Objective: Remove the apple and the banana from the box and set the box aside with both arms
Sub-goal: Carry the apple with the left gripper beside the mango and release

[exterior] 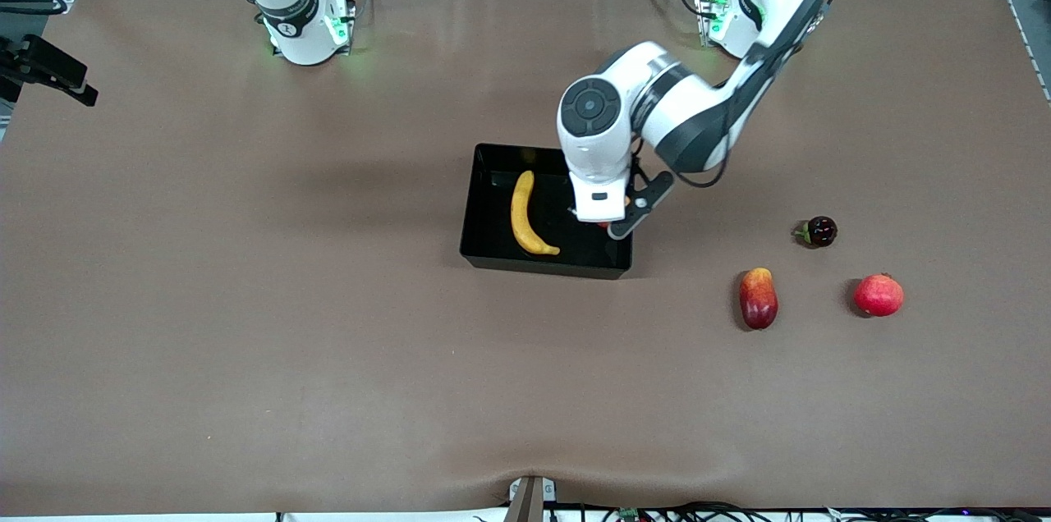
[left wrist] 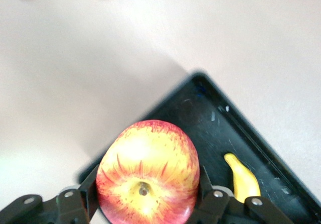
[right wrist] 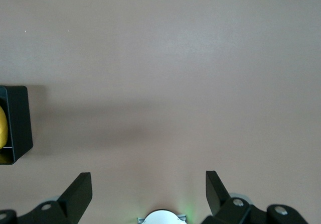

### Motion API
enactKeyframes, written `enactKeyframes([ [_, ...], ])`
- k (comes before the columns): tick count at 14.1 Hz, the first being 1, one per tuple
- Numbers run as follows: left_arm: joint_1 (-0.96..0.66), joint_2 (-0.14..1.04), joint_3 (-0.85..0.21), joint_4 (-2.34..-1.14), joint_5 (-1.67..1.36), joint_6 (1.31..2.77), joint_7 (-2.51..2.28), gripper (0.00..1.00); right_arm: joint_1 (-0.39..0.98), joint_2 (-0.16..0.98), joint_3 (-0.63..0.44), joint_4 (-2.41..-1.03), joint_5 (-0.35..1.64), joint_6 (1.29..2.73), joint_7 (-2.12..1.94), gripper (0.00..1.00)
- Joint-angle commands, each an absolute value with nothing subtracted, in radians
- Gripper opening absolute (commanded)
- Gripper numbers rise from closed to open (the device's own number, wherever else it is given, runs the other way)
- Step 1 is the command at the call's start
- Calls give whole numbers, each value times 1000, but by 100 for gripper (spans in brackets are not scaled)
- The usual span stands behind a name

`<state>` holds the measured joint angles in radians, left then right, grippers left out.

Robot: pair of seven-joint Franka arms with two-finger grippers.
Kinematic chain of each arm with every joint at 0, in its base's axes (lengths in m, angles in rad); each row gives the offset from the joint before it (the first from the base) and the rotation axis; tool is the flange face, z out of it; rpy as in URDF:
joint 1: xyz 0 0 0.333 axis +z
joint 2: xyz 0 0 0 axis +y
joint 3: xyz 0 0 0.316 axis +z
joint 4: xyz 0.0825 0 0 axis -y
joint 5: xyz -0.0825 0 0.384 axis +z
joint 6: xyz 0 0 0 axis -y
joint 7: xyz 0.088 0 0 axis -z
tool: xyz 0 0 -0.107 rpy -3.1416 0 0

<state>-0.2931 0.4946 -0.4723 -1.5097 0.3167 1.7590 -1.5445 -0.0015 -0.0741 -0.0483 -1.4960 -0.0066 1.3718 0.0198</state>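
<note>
High front view, wrist views share box (exterior: 484,210)

Left pincer (left wrist: 145,204) grips the apple (left wrist: 148,171) over the box (left wrist: 210,113), banana (left wrist: 242,179) inside

Left arm's bent way out from its base, wrist pointing straight down, left gripper (exterior: 614,220) over the box (exterior: 484,210) with its jaws clamped on the apple (left wrist: 148,171). Right arm just waits, right gripper (right wrist: 149,191) over bare worktop (right wrist: 175,58), jaws wide apart.
</note>
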Motion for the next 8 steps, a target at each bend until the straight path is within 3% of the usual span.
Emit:
enactKeyframes([
  [1,-169,460,-479,-1463,319,1667,-1352,0,3,-80,-54,-1488,8,1370,18,100],
  [8,199,546,-476,-1502,336,1736,-895,0,3,-71,-55,-1488,8,1368,15,100],
])
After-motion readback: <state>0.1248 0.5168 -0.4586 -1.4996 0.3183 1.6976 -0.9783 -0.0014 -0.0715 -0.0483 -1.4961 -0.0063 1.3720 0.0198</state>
